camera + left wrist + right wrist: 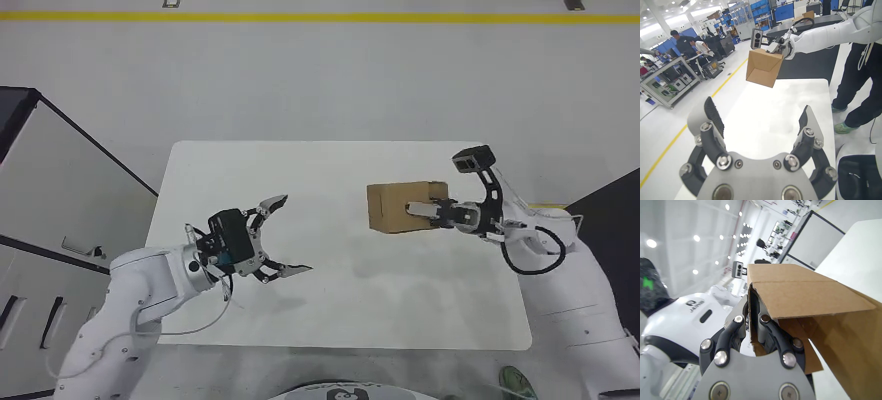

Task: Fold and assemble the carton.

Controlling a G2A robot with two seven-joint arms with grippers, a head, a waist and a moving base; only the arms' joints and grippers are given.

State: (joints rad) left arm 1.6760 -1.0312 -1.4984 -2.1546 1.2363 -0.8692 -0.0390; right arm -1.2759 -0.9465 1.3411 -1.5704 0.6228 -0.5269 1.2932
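A brown cardboard carton (403, 206) hangs in the air over the right half of the white table (340, 300). My right gripper (418, 210) is shut on one of its walls. In the right wrist view the fingers (761, 313) pinch the carton's edge (800, 294) from both sides. The left wrist view looks at the carton (762, 68), whose near end is closed. My left gripper (283, 235) hovers over the table's left part, open and holding nothing, its two black-padded fingers (713, 115) spread wide and pointing toward the carton.
A person's legs (857, 85) stand just beyond the table's right edge, close to the right arm. A grey cabinet (50, 200) stands left of the table. White floor with a yellow line (320, 17) lies beyond the far edge.
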